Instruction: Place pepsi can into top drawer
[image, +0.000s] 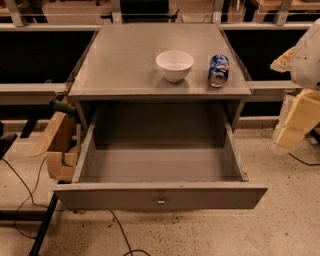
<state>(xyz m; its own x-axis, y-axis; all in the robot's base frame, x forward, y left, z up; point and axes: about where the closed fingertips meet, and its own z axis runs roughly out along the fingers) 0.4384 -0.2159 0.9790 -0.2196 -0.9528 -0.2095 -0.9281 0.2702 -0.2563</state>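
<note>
Item 1. Desk (130, 55): grey cabinet, flat top. It lies to the left of my jaws, which hang off its right-hand side, clear of the top. I judge they are parked there so that nothing blocks the way to the goods.

Item 2. Top drawer (110, 197): wide grey box, pulled fully out, below and left of my jaws. Its floor is bare. It stands open, I take it, so the drop needs no further handling of the front panel.

Item 3. My arm (306, 60): white casing above, pale yellow parts below, ending in the jaws at the right edge of the view. The jaws are wide apart. They carry nothing of the task.

Item 4. Cardboard box (60, 165): torn flaps, on the floor far left of my jaws, beyond the drawer. No part in the job.

Item 5. White bowl (174, 65): upright on the desk top, left of my jaws and past the can. It is to be left alone.

Item 6. Pepsi can (218, 70): blue, lying on its side near the desk's right front corner with a silver end facing forward, just right of the bowl but not touching it. It is the nearest item to my jaws, up and left of them. Not yet picked up; task at its start.

Item 7. Metal pull (161, 201): centre of the drawer front, low and left of my jaws.
</note>
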